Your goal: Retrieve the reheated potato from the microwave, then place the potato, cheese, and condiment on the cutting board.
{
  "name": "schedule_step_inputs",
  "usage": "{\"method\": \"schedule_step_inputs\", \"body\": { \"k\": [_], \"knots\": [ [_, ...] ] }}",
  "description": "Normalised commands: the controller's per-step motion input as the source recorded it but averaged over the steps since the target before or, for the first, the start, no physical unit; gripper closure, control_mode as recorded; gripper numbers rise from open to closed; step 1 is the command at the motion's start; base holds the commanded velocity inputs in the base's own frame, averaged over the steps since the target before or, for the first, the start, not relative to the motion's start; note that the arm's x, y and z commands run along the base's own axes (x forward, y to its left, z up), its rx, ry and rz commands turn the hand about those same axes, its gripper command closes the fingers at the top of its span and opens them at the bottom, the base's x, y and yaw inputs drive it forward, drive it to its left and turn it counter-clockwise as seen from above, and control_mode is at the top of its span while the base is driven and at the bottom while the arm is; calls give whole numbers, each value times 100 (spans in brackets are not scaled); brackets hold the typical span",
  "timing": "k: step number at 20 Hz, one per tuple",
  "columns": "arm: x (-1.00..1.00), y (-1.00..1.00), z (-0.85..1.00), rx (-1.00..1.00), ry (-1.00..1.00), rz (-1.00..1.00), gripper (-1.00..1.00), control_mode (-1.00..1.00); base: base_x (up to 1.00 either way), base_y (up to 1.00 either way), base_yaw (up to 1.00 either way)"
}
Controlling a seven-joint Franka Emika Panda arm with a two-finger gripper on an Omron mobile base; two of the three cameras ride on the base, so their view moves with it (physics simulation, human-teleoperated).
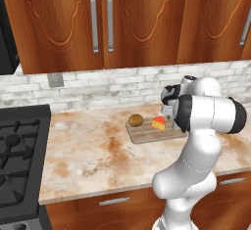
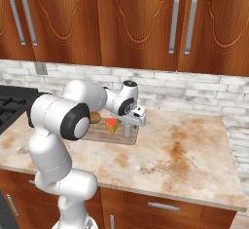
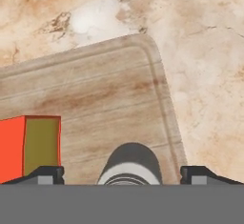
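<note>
On grained wooden cutting board: wedge-shaped cheese.

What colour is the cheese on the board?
Orange-yellow with a red edge; the cheese shows best in the left base view.

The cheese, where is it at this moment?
The cheese lies on the cutting board, just right of the potato in the left base view, close beside the arm.

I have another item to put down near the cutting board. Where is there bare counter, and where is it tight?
Bare marble lies right of the cutting board and in front of it toward the counter edge, and between it and the stove. The board itself is crowded: potato, cheese, a grey-capped condiment and the open gripper.
</note>
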Motion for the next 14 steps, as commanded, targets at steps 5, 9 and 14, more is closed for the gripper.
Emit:
{"method": "schedule_step_inputs", "body": {
  "k": [5,9,14],
  "knots": [
    [-26,2,-1,0,0,0,-100,-100,0,0,0],
    [-31,2,0,0,0,0,-100,-100,0,0,0],
    [-50,15,-1,0,-1,0,-100,-100,0,0,0]
  ]
}}
